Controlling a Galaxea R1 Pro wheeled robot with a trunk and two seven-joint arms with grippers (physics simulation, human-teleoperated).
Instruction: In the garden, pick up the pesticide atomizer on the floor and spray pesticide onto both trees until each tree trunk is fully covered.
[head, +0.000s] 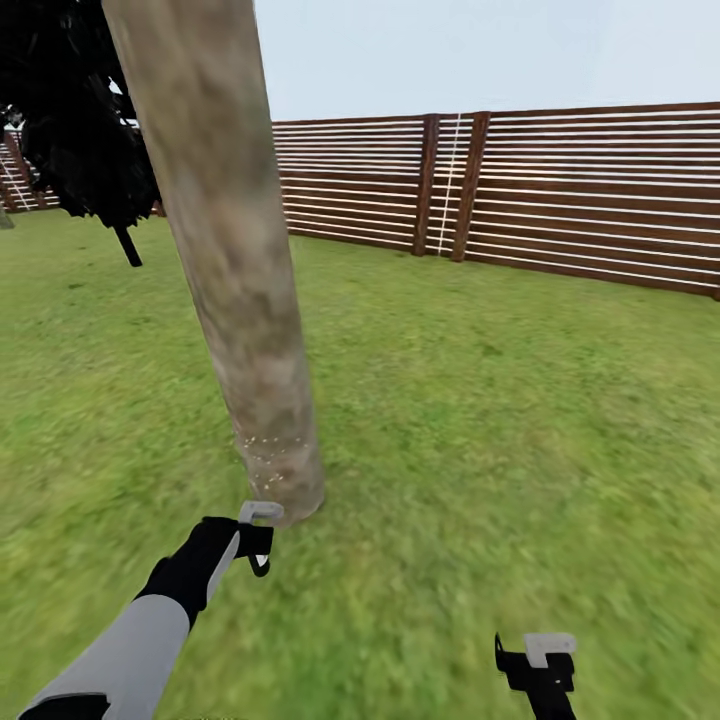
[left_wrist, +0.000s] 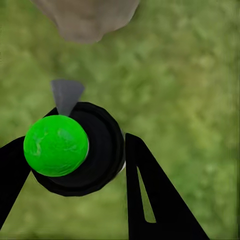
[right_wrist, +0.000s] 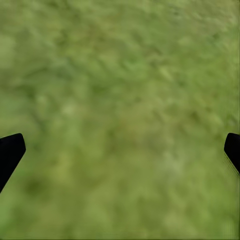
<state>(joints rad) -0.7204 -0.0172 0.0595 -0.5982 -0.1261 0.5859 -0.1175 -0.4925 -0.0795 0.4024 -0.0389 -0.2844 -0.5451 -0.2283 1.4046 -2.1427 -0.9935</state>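
A pale trunk (head: 245, 300) leans up from the lawn (head: 480, 420), white specks (head: 268, 445) near its base (left gripper (head: 260, 540) just beside it); a slat fence (head: 560, 190) behind.

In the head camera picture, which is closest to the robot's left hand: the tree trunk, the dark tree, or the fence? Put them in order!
From the left hand:
1. Tree trunk, right in front of it.
2. Dark tree, far back on the left.
3. Fence, at the lawn's far edge, to the right.

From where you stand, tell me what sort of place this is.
A fenced garden, outdoors. Green lawn runs to a brown slatted wooden fence under open sky, and a bare pale tree trunk rises from the grass just ahead, with a dark tree behind it.
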